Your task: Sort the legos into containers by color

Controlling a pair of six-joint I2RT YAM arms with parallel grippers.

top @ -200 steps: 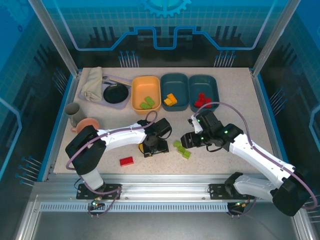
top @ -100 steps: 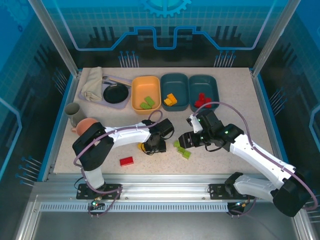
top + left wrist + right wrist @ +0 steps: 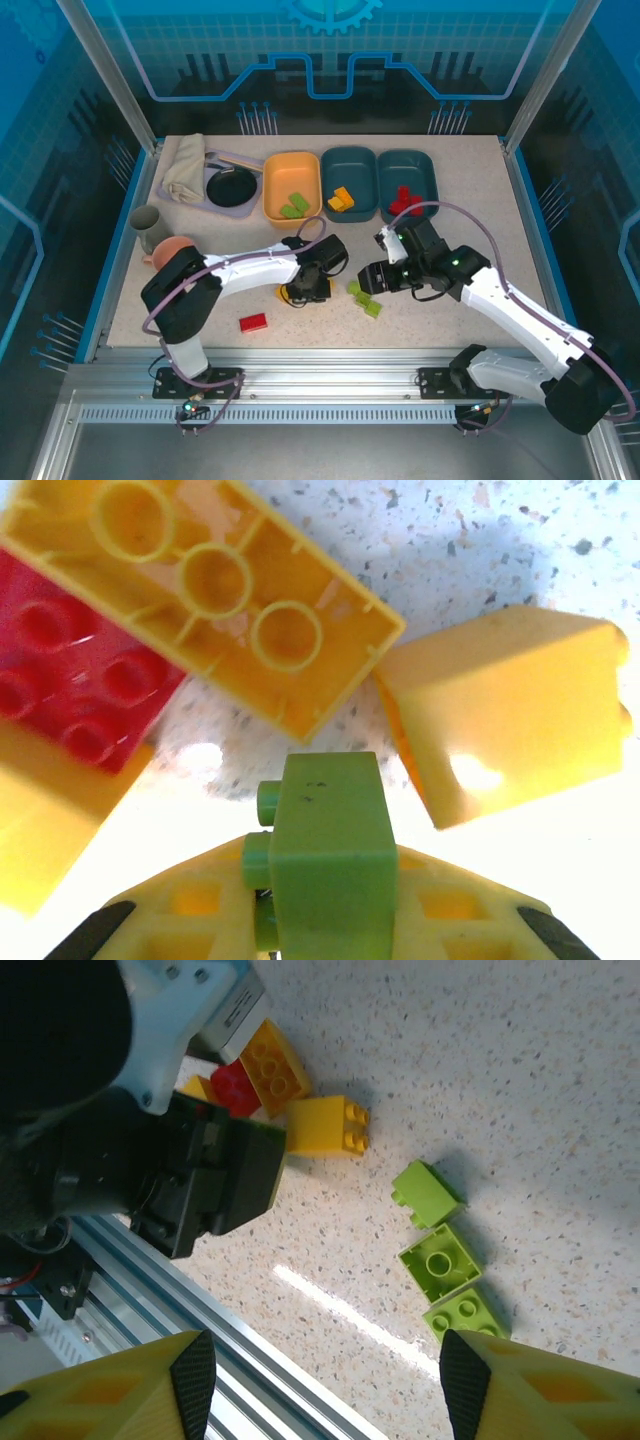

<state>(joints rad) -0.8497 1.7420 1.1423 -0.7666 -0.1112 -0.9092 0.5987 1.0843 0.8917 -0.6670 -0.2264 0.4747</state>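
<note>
My left gripper (image 3: 325,920) is shut on a lime green lego (image 3: 330,845), low over a small heap: an upturned yellow lego (image 3: 210,600), a red lego (image 3: 70,670) and another yellow lego (image 3: 505,720). From above, the left gripper (image 3: 305,287) covers that heap. My right gripper (image 3: 325,1380) stands open and holds nothing. Three green legos (image 3: 440,1260) lie beside it; from above they (image 3: 363,298) lie just below the right gripper (image 3: 370,282). A lone red lego (image 3: 253,322) lies front left. The orange-yellow container (image 3: 272,190) holds green legos, the middle teal container (image 3: 350,165) orange ones, the right teal container (image 3: 425,172) red ones.
A black pan (image 3: 230,186) on a lilac tray, a folded cloth (image 3: 185,165), a grey cup (image 3: 147,227) and a pink bowl (image 3: 175,248) stand at the back left. The metal rail (image 3: 330,358) runs along the table's near edge.
The left gripper has shifted slightly over the heap. The right arm has barely moved.
</note>
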